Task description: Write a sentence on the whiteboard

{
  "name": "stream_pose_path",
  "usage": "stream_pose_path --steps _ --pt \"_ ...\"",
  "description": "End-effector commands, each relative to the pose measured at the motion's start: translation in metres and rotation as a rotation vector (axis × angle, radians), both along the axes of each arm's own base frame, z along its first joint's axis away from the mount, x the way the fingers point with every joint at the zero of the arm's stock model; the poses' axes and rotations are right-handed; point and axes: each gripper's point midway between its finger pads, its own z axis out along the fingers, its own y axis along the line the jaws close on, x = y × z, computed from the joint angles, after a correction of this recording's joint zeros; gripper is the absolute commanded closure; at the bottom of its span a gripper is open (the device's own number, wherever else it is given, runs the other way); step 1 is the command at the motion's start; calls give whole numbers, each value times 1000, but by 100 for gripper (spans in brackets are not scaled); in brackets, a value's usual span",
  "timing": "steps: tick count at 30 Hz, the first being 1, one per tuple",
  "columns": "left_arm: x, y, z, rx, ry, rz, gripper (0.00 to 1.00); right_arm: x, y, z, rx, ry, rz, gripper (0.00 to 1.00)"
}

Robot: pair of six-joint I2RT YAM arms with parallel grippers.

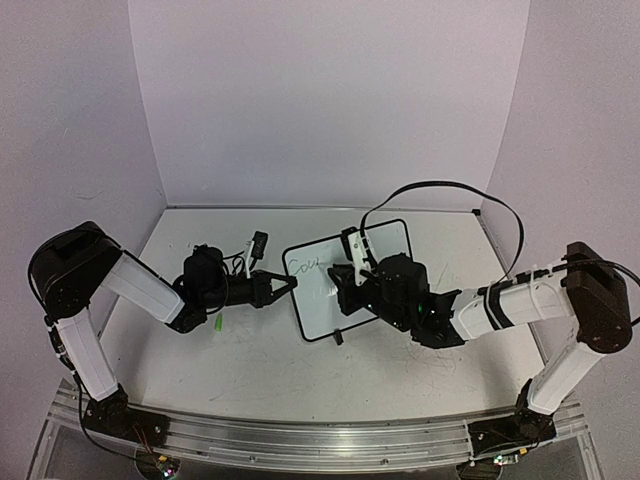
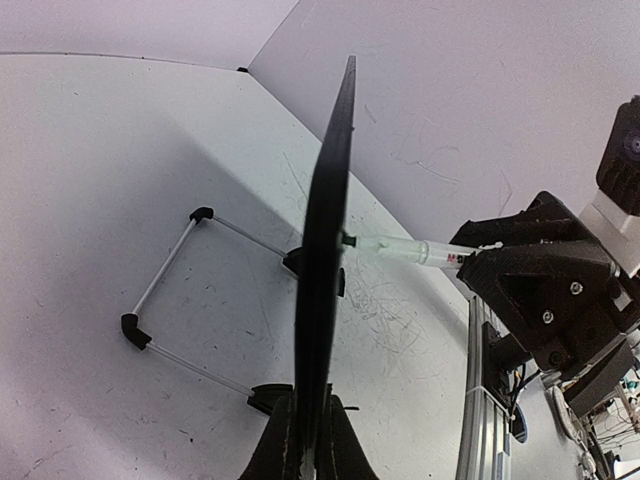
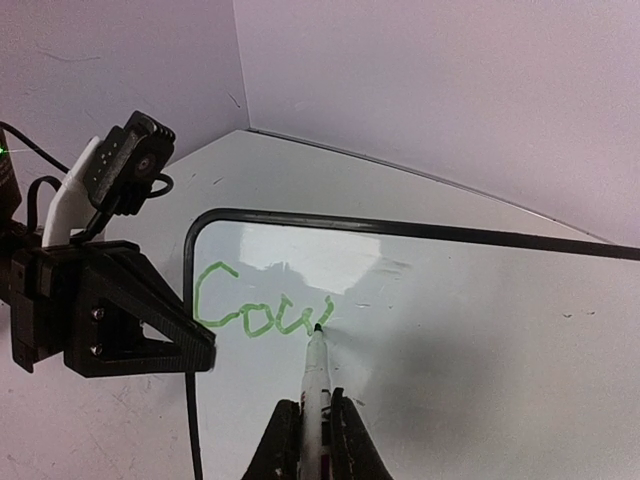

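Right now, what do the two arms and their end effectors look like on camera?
The left arm and right arm have white tube-like links joined by bulky, rounded black joints. The left end effector and right end effector are black and angular, with bolted plates. A black cable loops above the right arm.

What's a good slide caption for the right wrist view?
Right pincer presses a marker tip to the whiteboard beside green lettering reading roughly "Cow"; left pincer grips the board's edge.
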Motion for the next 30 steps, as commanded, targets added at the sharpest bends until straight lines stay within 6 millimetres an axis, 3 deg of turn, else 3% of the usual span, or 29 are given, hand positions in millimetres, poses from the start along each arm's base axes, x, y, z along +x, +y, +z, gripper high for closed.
stream_pose_path --steps 1,30 --pt "1 -1 7 -6 -20 -11 100 -4 -6 -8 -22 29 -14 100" --pt "0 -1 6 -2 -17 -15 100 15 -4 14 7 -36 -91 100"
